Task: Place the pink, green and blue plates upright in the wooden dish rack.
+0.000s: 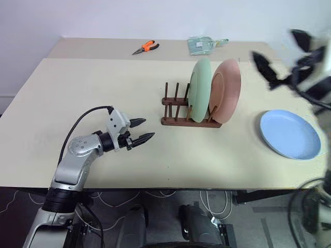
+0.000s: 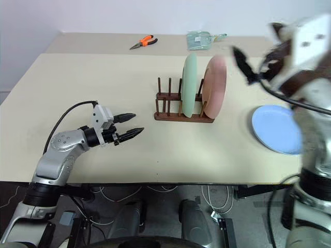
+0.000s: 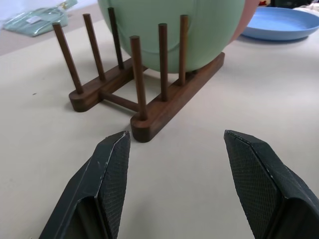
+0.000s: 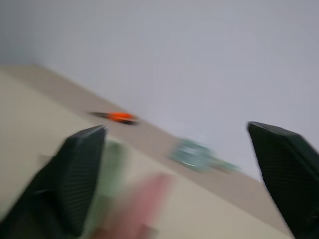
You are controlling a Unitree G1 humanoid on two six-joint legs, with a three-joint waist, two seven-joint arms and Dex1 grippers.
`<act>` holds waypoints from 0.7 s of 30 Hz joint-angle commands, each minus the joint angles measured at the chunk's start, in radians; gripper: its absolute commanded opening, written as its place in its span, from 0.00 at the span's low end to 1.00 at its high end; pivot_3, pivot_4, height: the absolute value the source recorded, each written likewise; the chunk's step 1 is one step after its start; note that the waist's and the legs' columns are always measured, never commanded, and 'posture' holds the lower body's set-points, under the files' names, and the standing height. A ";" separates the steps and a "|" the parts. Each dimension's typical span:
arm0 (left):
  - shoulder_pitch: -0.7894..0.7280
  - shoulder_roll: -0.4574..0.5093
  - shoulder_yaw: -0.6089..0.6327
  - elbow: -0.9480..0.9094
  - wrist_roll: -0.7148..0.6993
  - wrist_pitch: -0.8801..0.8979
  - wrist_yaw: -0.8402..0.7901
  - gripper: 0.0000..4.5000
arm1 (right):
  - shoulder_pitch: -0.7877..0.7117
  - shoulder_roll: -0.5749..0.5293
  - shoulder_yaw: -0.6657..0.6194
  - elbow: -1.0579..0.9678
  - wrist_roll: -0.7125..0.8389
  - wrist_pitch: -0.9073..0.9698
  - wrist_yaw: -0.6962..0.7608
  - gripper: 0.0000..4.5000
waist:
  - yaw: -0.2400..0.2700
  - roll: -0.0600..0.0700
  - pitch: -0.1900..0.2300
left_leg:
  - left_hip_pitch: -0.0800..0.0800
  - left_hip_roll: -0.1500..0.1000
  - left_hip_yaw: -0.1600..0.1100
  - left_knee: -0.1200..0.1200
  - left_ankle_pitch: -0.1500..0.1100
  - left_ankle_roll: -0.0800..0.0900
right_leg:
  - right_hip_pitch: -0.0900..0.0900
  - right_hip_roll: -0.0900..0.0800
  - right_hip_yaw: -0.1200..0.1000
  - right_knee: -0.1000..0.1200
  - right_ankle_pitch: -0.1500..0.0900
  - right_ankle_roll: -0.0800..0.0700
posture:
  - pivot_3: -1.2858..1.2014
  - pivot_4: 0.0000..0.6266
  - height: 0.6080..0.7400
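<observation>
Left tool [image 3: 174,169] gapes before green plate [image 3: 174,30].

Looks like a robotics lab or test room: plain beige desk [image 1: 103,93] against a bare white wall [image 1: 103,18], orange-handled pliers [image 1: 145,47] and a clear packet [image 1: 202,45] left at the back, loose cables [image 1: 155,199] trailing on the floor beneath.

Three plates [image 1: 289,134], one rack [image 1: 178,111], one pair of pliers [image 1: 145,47].
</observation>
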 commanded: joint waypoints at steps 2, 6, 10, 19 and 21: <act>-0.054 -0.015 -0.036 0.034 0.016 -0.033 -0.038 0.68 | 0.291 -0.052 0.016 -0.066 -0.091 -0.009 0.091 0.99 | -0.009 0.002 -0.001 | 0.000 0.000 0.001 0.000 0.000 0.000 | 0.000 0.000 0.001 0.000 0.000 0.000 | 0.52 0.24 0.94; -0.080 -0.026 -0.050 0.069 0.022 -0.048 -0.058 0.68 | 0.421 0.018 0.104 -0.029 -0.176 -0.053 0.036 0.99 | -0.022 0.004 -0.001 | 0.002 0.000 0.002 0.000 -0.001 0.001 | 0.000 0.001 0.003 0.003 0.000 0.000 | 0.52 0.24 0.94; -0.092 -0.034 -0.051 0.090 0.028 -0.053 -0.064 0.68 | 0.414 0.036 0.194 0.112 -0.290 -0.083 -0.020 0.99 | -0.027 0.005 0.000 | 0.002 0.000 0.004 0.003 -0.001 0.001 | -0.001 0.001 0.004 0.006 0.000 0.000 | 0.52 0.24 0.94; -0.074 -0.032 -0.025 0.078 0.019 -0.041 -0.049 0.68 | 0.347 0.070 0.219 0.326 -0.348 -0.109 -0.044 0.26 | -0.027 0.005 0.000 | 0.002 0.000 0.004 0.003 -0.001 0.001 | -0.001 0.001 0.004 0.005 0.000 0.001 | 0.52 0.24 0.94; -0.066 -0.031 -0.023 0.071 0.019 -0.041 -0.047 0.68 | 0.340 0.068 0.218 0.333 -0.363 -0.114 -0.048 0.01 | -0.028 0.005 0.000 | 0.002 0.000 0.003 0.003 -0.001 0.001 | -0.001 0.001 0.004 0.006 0.000 0.001 | 0.52 0.24 0.94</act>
